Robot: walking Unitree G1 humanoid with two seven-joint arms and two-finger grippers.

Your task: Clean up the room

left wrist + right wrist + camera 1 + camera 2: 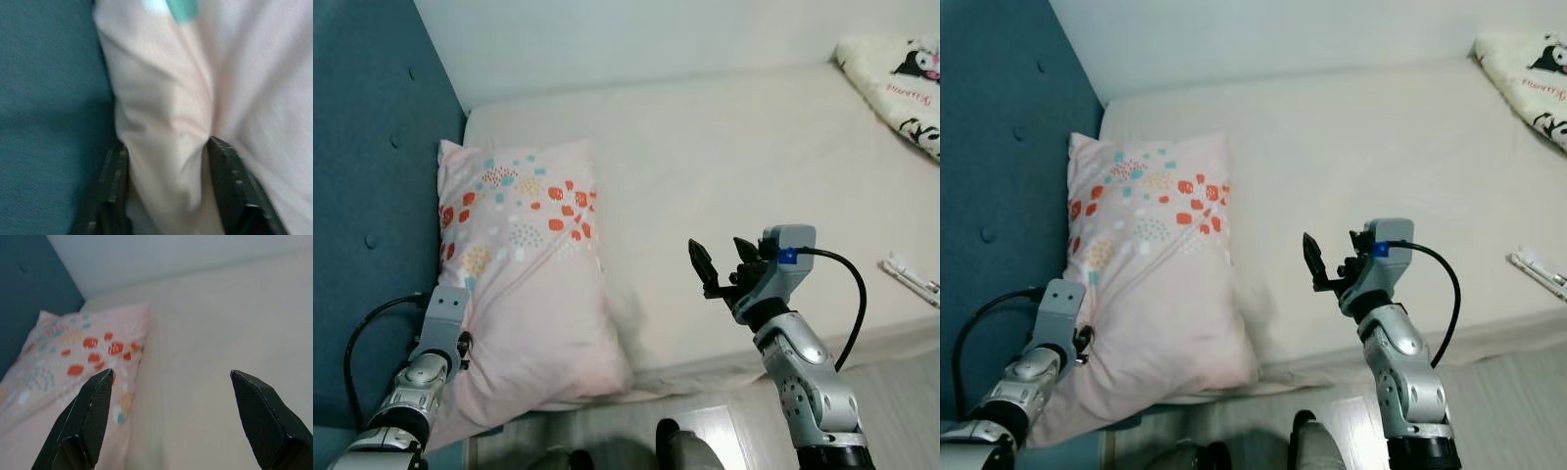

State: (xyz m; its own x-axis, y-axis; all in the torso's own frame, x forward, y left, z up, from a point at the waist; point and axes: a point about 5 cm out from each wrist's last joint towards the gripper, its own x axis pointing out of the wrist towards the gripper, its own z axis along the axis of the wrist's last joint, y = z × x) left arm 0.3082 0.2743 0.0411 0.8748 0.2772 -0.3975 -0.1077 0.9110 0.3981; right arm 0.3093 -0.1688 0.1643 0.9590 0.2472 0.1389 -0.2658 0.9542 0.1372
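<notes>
A pale pink pillow (524, 284) with red, teal and yellow spots lies along the left side of the bed (734, 166), against the blue headboard (362, 196). My left gripper (168, 191) pinches a fold of the pillow's near left corner, its fingers (110, 186) on both sides of the bunched fabric (166, 147). My right gripper (722, 260) hovers open over the mattress to the right of the pillow, with nothing between its fingertips (93, 406).
A cream blanket with cartoon prints (901, 83) lies at the bed's far right corner. A white flat object (911, 276) rests at the right edge of the mattress. Grey floor (891, 392) runs along the bed's near side.
</notes>
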